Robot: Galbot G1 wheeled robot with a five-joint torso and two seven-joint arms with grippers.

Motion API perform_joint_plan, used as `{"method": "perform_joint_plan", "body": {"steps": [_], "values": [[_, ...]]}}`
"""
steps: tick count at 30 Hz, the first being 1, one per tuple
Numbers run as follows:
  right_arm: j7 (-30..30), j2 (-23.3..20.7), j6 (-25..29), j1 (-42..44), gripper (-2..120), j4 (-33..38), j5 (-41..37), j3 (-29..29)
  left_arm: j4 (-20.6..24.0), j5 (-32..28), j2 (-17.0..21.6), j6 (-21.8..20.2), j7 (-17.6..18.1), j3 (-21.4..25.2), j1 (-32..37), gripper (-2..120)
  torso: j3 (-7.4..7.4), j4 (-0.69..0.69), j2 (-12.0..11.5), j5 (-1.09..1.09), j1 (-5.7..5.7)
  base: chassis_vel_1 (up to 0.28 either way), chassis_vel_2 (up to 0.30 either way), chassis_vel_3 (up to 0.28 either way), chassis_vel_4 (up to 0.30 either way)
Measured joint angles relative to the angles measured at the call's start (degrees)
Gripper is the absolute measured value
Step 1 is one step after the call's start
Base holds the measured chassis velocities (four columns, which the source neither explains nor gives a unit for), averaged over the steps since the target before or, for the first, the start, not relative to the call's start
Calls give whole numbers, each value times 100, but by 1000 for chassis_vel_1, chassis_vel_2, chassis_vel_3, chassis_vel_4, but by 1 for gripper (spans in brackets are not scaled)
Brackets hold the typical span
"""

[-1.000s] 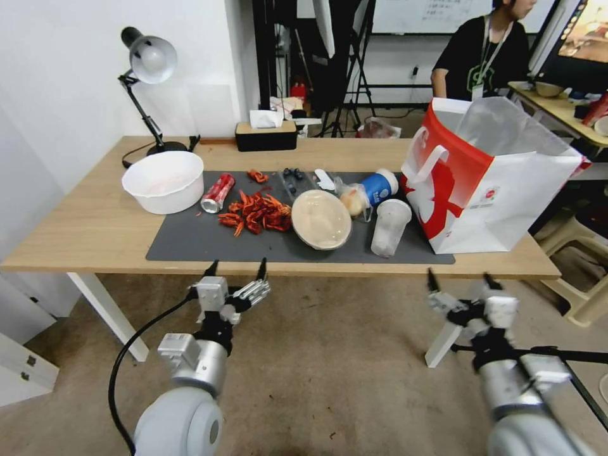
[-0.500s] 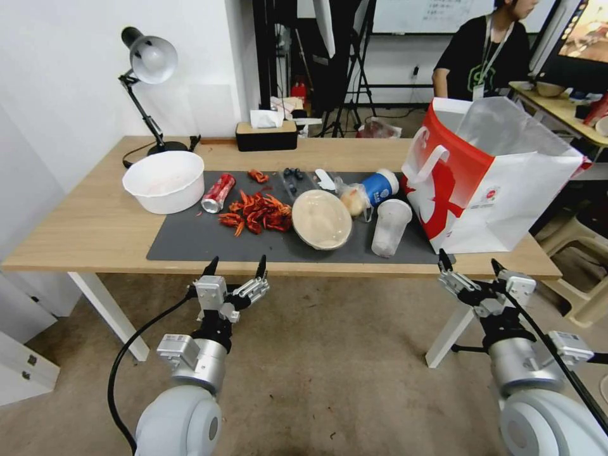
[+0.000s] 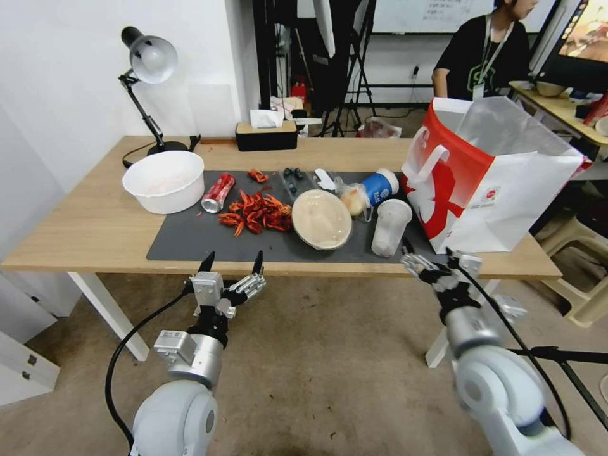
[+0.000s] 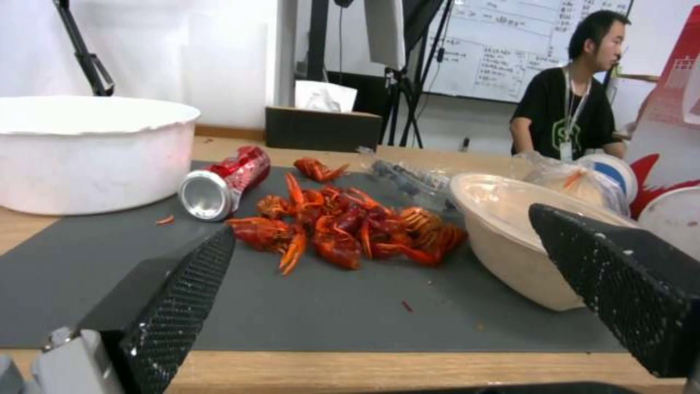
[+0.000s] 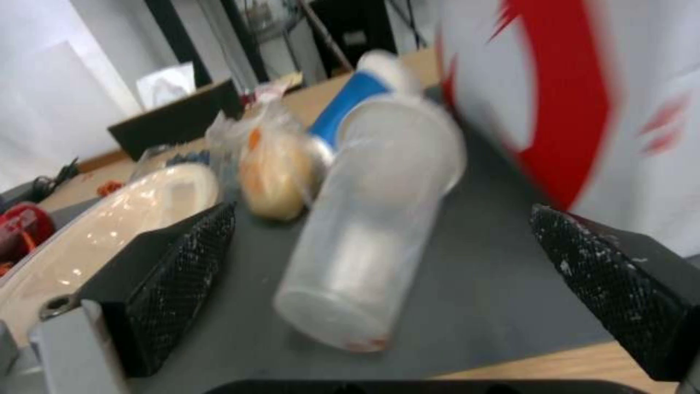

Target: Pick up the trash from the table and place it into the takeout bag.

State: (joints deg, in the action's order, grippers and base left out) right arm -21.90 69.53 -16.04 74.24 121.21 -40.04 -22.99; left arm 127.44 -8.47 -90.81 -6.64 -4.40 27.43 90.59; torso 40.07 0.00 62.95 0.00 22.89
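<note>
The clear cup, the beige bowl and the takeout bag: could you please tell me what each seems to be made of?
The clear cup looks like thin, slightly frosted transparent plastic; the mat shows through it. The beige bowl seems glossy plastic or coated pulp, given its sheen. The takeout bag appears to be stiff printed paper with crisp folds and a silvery, foil-like lining.

Silver-grey jointed arms, black cables, 2 black textured fingers (image 4: 175, 306) per claw.

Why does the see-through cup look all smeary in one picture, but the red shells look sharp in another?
In the right wrist view the clear plastic cup and the takeout bag are streaked with motion blur; in the left wrist view the meal leftovers and red soda can are crisp; in the head view the table edges bow from lens distortion.
</note>
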Motion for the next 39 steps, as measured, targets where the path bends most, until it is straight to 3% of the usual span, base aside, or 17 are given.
{"method": "perform_joint_plan", "body": {"steps": [8,15,29,36,39], "values": [[-727,93,-542,-814,100,-460,-419,570,5,7,-44,12,3,42,2,100,0,0,0,-1,0,0,0,0,0],[-1010,251,-862,-1020,100,-632,-454,669,-21,8,-47,51,16,65,0,100,0,0,0,-1,0,0,0,0,0],[-1158,313,-1062,-938,52,-626,-468,468,-141,22,-41,135,30,38,-36,100,-1,0,0,0,-1,0,0,0,0],[-1138,331,-1063,-783,52,-489,-439,375,-155,27,-36,163,34,31,-28,100,-1,0,0,0,0,0,0,0,0],[-836,323,-871,-541,52,-285,-228,269,-157,27,-27,187,35,32,-17,100,-1,0,0,0,-1,0,0,0,0]]}}
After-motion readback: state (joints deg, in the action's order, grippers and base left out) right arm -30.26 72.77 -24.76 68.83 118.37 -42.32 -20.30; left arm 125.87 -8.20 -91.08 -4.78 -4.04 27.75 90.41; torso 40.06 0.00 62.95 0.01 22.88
